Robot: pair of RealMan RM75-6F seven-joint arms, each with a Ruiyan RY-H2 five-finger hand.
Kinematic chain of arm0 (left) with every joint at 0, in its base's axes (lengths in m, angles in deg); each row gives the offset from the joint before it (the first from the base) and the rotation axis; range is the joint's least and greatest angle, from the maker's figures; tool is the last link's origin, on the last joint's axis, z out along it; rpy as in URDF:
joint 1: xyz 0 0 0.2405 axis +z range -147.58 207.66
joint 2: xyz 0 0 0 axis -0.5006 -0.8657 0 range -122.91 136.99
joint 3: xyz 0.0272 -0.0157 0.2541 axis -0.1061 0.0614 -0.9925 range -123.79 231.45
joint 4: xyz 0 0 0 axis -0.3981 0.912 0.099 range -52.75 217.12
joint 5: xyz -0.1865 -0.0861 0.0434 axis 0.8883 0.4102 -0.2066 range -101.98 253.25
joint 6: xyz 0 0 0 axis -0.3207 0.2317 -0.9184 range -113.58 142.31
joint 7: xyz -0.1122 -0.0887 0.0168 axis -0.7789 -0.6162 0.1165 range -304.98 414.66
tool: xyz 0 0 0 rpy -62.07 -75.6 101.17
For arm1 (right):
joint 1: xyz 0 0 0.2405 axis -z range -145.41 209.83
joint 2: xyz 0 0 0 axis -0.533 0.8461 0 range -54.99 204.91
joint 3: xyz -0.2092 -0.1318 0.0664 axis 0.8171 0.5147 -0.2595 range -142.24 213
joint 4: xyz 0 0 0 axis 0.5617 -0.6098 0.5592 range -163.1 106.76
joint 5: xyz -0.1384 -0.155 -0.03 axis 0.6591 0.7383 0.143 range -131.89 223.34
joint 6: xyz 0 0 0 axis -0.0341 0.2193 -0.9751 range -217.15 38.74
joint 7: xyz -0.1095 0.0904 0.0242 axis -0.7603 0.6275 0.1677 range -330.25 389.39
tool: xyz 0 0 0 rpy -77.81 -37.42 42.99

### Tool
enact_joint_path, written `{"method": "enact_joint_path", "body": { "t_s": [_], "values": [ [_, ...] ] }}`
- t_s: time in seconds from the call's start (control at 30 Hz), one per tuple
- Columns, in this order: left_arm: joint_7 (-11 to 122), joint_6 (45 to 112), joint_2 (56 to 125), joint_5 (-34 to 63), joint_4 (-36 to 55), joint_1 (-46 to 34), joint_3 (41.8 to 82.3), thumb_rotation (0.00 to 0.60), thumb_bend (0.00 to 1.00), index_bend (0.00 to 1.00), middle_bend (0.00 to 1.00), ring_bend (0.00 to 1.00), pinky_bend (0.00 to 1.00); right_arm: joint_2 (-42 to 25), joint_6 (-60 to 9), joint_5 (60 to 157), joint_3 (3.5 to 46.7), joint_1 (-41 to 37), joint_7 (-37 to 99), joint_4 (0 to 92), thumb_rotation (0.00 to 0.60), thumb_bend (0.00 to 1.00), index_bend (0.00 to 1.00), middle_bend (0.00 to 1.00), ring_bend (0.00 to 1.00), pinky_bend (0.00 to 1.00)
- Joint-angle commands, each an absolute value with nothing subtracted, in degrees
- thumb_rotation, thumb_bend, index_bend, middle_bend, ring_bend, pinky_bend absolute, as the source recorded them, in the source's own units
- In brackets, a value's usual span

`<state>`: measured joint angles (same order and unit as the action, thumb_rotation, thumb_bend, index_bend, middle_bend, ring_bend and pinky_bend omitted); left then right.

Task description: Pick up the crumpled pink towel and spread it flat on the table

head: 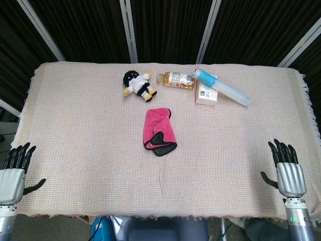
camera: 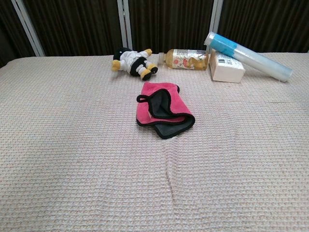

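- The towel (head: 158,131) lies bunched mid-table, its long side pointing away from the robot.
- Left hand (head: 14,173) and right hand (head: 287,170) (both empty, fingers apart) sit about equally far.

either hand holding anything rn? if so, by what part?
Nothing is held. The left hand and right hand are both open at the table's near corners, well apart from the towel, which lies crumpled mid-table.
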<state>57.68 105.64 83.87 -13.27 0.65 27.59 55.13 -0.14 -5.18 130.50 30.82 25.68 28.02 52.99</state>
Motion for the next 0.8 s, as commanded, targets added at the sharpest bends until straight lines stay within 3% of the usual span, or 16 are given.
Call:
{"method": "enact_joint_path", "body": {
  "t_s": [0.03, 0.5, 0.8],
  "values": [
    [57.6, 105.6, 83.9, -13.3, 0.6, 27.6, 55.1, 0.600, 0.00, 0.02, 0.00, 0.00, 0.00, -0.2, -5.2, 130.5, 30.8, 25.7, 28.0, 53.0, 0.600, 0.23, 0.00, 0.00, 0.00, 0.00],
    [57.2, 104.7, 84.3, -13.1, 0.6, 27.3, 55.3, 0.600, 0.00, 0.02, 0.00, 0.00, 0.00, -0.2, -5.1, 130.7, 30.8, 25.7, 27.8, 53.2, 0.600, 0.23, 0.00, 0.00, 0.00, 0.00],
    [56.1, 103.2, 84.2, -13.0, -1.4, 26.1, 55.8, 0.600, 0.01, 0.08, 0.00, 0.00, 0.00, 0.1, -5.1, 130.4, 30.5, 25.6, 28.2, 53.7, 0.600, 0.23, 0.00, 0.00, 0.00, 0.00]
  ]
}}
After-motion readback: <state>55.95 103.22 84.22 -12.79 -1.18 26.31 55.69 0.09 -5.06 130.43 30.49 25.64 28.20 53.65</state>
